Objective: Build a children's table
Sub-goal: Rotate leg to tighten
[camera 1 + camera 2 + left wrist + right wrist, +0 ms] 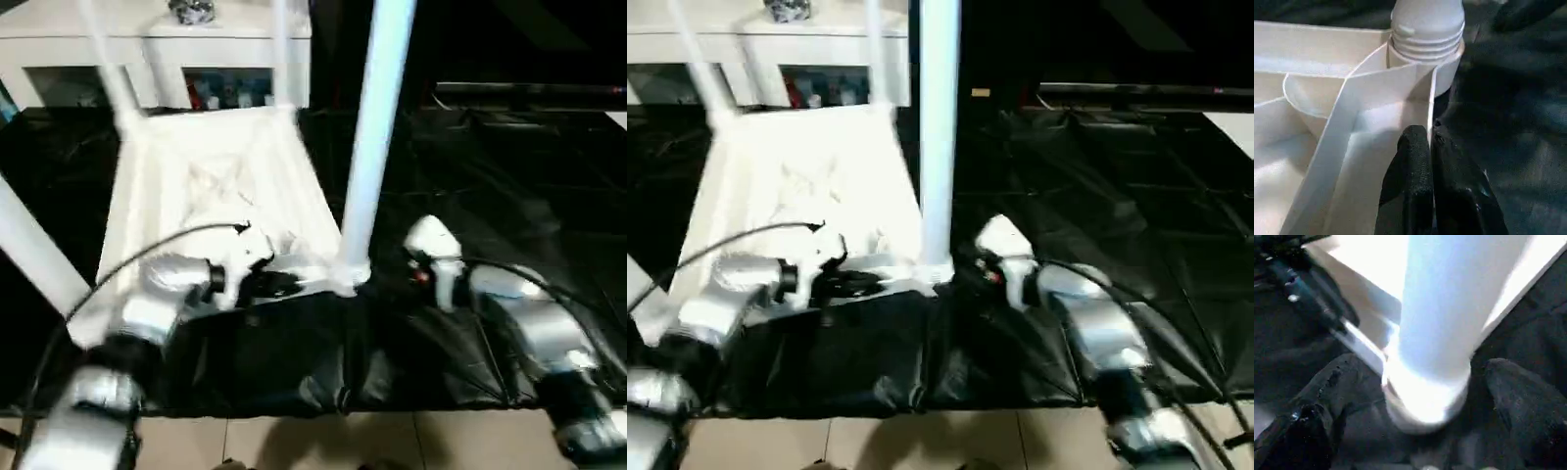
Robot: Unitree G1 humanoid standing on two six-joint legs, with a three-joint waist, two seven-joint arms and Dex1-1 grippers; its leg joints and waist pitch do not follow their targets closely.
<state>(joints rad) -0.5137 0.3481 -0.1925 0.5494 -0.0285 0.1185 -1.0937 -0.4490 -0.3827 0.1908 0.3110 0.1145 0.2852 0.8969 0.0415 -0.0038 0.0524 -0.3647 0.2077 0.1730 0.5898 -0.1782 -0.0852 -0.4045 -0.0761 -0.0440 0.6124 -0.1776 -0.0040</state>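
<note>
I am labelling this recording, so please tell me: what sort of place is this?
Probably an indoor room at home: a tiled floor, a white cabinet behind, and black sheeting spread under the upturned children's table.

A black sheet (509,196) covers the floor and serves as the landmark. It is creased, with fold lines running across it. At its near edge lies pale tiled floor (294,441), the tile joints showing. Beyond the sheet's far edge stands a white cabinet (157,44), with small coloured items (230,93) behind its lower front. A small dark, shiny object (192,10) sits on the cabinet's top. Past the sheet's far right side runs a dark low ledge (529,93).
</note>
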